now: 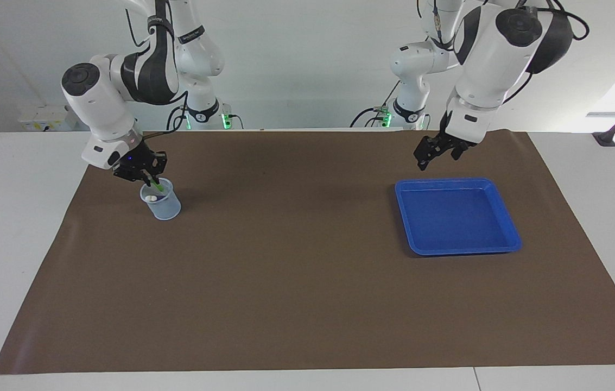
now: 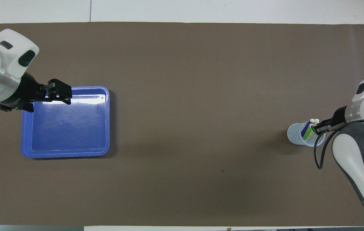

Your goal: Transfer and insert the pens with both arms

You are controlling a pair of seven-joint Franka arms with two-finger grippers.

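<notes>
High in the frame, at the right arm's end of the surface, the right hand [image 1: 151, 179] stands over the clear cup [image 1: 169, 209], its fingers narrow around the green pen [image 1: 158, 187], whose lower end is already inside. I think the pen should go straight down, clear of the rim, and be released only when it rests beside the purple pen [image 2: 305, 130] and yellow pen [image 2: 315, 122]. The left hand [image 1: 437, 155] waits above the blue tray's [image 1: 448, 182] upper edge, fully open, holding nothing.
</notes>
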